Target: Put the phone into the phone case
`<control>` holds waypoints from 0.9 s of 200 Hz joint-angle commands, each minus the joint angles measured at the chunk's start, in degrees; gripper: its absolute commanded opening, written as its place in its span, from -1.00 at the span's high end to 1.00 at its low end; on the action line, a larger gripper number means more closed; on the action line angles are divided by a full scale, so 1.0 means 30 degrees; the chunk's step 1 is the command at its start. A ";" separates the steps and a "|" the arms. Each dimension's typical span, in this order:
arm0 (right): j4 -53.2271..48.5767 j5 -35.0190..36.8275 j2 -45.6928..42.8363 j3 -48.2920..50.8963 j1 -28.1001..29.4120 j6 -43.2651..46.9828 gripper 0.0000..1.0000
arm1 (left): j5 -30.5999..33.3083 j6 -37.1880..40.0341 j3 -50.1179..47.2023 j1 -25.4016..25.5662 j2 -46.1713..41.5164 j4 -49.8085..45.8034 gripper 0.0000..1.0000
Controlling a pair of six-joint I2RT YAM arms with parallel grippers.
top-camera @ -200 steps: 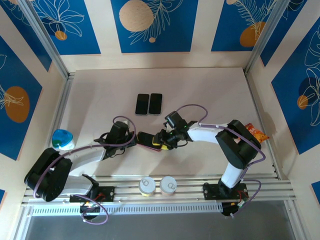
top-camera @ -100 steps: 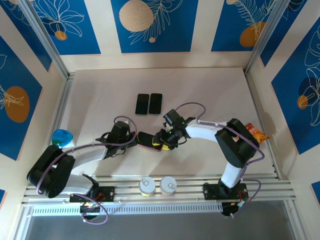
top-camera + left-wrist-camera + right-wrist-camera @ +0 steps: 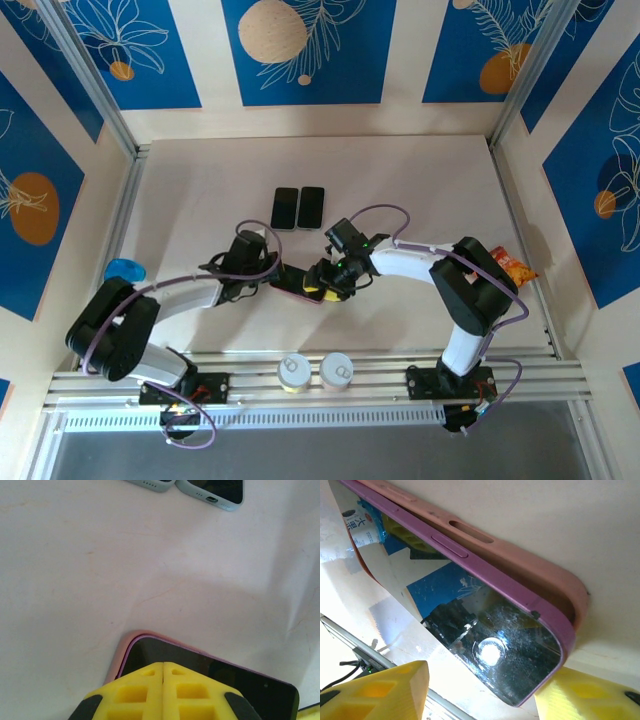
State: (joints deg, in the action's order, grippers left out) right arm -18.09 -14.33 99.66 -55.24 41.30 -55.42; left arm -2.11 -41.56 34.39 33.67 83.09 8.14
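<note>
1. A pale counter (image 3: 200, 200) sits inside walls of blue leaf-print panels (image 3: 300, 50). From above, the phone (image 3: 295, 285) lies mid-counter between the left gripper (image 3: 272, 277) and the right gripper (image 3: 322, 283), one at each end of it. Two spare phones (image 3: 285, 208) lie side by side just beyond it, and two cans (image 3: 297, 370) stand on the near rail.
2. In the left wrist view, the left gripper's yellow fingers (image 3: 135, 695) are pressed together, with nothing between them. Their tips sit over the near end of the phone's dark screen (image 3: 225, 680). The pink phone case (image 3: 120, 657) wraps the corner seen there.
3. In the right wrist view, the right gripper (image 3: 480, 700) is spread, with one yellow finger on each side of the phone's rounded end. One finger is clear of the phone and the other is just by its corner. The phone's purple edge stands proud of the case (image 3: 520, 565) along one long side.
</note>
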 commanded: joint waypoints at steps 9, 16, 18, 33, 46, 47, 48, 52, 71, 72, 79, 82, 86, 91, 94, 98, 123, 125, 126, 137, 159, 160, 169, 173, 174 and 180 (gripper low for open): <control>-0.2676 0.0127 -0.0509 -0.0024 0.0267 0.0646 -0.22 | -0.0482 0.0465 0.0867 0.0144 0.0842 0.0343 1.00; -0.2910 0.0229 -0.0705 -0.0056 0.0259 0.0762 -0.23 | -0.0547 0.0414 0.0940 0.0144 0.1000 0.0431 1.00; -0.2929 0.0277 -0.0781 -0.0061 0.0265 0.0788 -0.24 | -0.0554 0.0394 0.0953 0.0144 0.1070 0.0445 1.00; -0.3322 0.0419 -0.1210 -0.0044 0.0238 0.1029 -0.25 | -0.0685 0.0332 0.1068 0.0144 0.1363 0.0645 1.00; -0.3566 0.0498 -0.1554 -0.0021 0.0234 0.1211 -0.25 | -0.0787 0.0270 0.1159 0.0144 0.1649 0.0770 1.00; -0.3573 0.0498 -0.1581 -0.0032 0.0236 0.1228 -0.25 | -0.0789 0.0250 0.1161 0.0144 0.1669 0.0771 1.00; -0.3577 0.0513 -0.1623 -0.0037 0.0237 0.1252 -0.25 | -0.0790 0.0255 0.1191 0.0144 0.1693 0.0772 1.00; -0.3580 0.0530 -0.1704 0.0004 0.0223 0.1274 -0.25 | -0.0840 0.0258 0.1220 0.0125 0.1756 0.0800 1.00; -0.3587 0.0511 -0.2215 0.0216 0.0238 0.1465 -0.26 | -0.0965 0.0201 0.1375 0.0148 0.1981 0.0875 1.00; -0.3584 0.0505 -0.2234 0.0219 0.0223 0.1473 -0.26 | -0.0966 0.0201 0.1371 0.0146 0.1996 0.0868 1.00; -0.3495 0.0494 -0.2330 0.0301 0.0227 0.1631 -0.27 | -0.0996 0.0158 0.1412 0.0172 0.2058 0.0918 1.00; -0.3420 0.0498 -0.2379 0.0370 0.0211 0.1668 -0.27 | -0.0992 0.0145 0.1425 0.0158 0.2090 0.0933 1.00; -0.3318 0.0478 -0.2445 0.0434 0.0229 0.1699 -0.27 | -0.1018 0.0103 0.1441 0.0172 0.2124 0.0938 1.00; -0.3156 0.0444 -0.2532 0.0530 0.0237 0.1714 -0.27 | -0.1025 0.0113 0.1448 0.0168 0.2155 0.0974 1.00; -0.3044 0.0389 -0.2602 0.0604 0.0238 0.1730 -0.26 | -0.1055 0.0080 0.1455 0.0169 0.2172 0.1003 1.00; -0.2857 0.0312 -0.2657 0.0692 0.0234 0.1756 -0.23 | -0.1077 0.0077 0.1483 0.0173 0.2185 0.1034 1.00; -0.2106 0.0406 -0.2779 0.1109 0.0295 0.1993 0.42 | -0.1301 0.0022 0.1624 0.0173 0.2289 0.1102 1.00; -0.2055 0.0431 -0.2787 0.1139 0.0318 0.2019 0.49 | -0.1336 0.0025 0.1630 0.0173 0.2300 0.1097 1.00; -0.2027 0.0450 -0.2783 0.1163 0.0322 0.2028 0.53 | -0.1342 0.0025 0.1631 0.0173 0.2302 0.1096 1.00; -0.1843 0.0620 -0.2759 0.1330 0.0339 0.2093 0.90 | -0.1448 -0.0055 0.1661 0.0202 0.2332 0.1095 1.00; -0.1553 0.0861 -0.2695 0.1615 0.0380 0.2234 1.00 | -0.1582 -0.0172 0.1633 0.0328 0.2449 0.1183 1.00; -0.1541 0.0870 -0.2678 0.1636 0.0382 0.2238 1.00 | -0.1582 -0.0176 0.1632 0.0353 0.2464 0.1183 1.00; -0.1502 0.0925 -0.2599 0.1687 0.0406 0.2295 1.00 | -0.1531 -0.0208 0.1632 0.0432 0.2515 0.1197 1.00; -0.1501 0.0987 -0.2570 0.1699 0.0398 0.2339 1.00 | -0.1524 -0.0236 0.1632 0.0462 0.2559 0.1211 1.00; -0.1500 0.0991 -0.2572 0.1692 0.0406 0.2335 1.00 | -0.1524 -0.0237 0.1617 0.0464 0.2578 0.1211 1.00; -0.1500 0.1036 -0.2513 0.1735 0.0442 0.2377 1.00 | -0.1524 -0.0282 0.1603 0.0518 0.2633 0.1255 1.00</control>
State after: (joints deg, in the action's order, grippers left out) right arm -23.22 -11.92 92.38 -50.98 41.95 -49.50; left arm -5.56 -41.67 38.17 34.06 89.73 11.07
